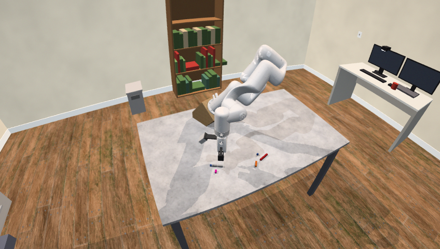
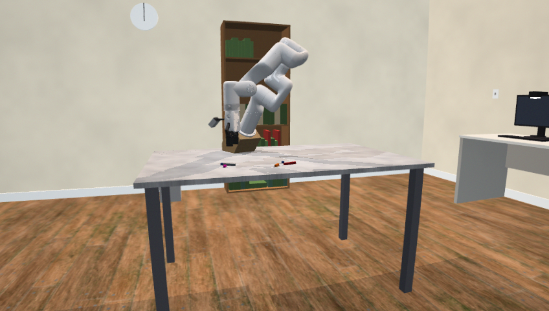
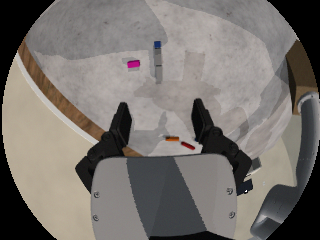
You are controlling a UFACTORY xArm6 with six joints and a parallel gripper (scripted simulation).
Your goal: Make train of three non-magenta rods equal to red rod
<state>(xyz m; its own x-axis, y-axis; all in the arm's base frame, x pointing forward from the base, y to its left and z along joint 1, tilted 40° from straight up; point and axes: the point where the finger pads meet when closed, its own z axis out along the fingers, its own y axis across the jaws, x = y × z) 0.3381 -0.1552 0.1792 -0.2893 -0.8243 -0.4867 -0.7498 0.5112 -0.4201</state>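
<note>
My gripper (image 1: 220, 157) is open and empty. It hovers above the table, just behind a small blue rod (image 1: 211, 165) and two grey rods (image 1: 218, 166) that lie flat, end to end in one line. In the wrist view the blue rod (image 3: 158, 44) and the grey rods (image 3: 158, 63) lie ahead of the open fingers. A magenta rod (image 1: 215, 171) lies close beside them. To the right lie an orange rod (image 1: 256, 163), the red rod (image 1: 263, 156) and a second blue rod (image 1: 257, 154), each apart from the others.
The arm's brown base block (image 1: 203, 115) stands at the back of the table. The table's front edge (image 1: 247, 194) runs a short way in front of the rods.
</note>
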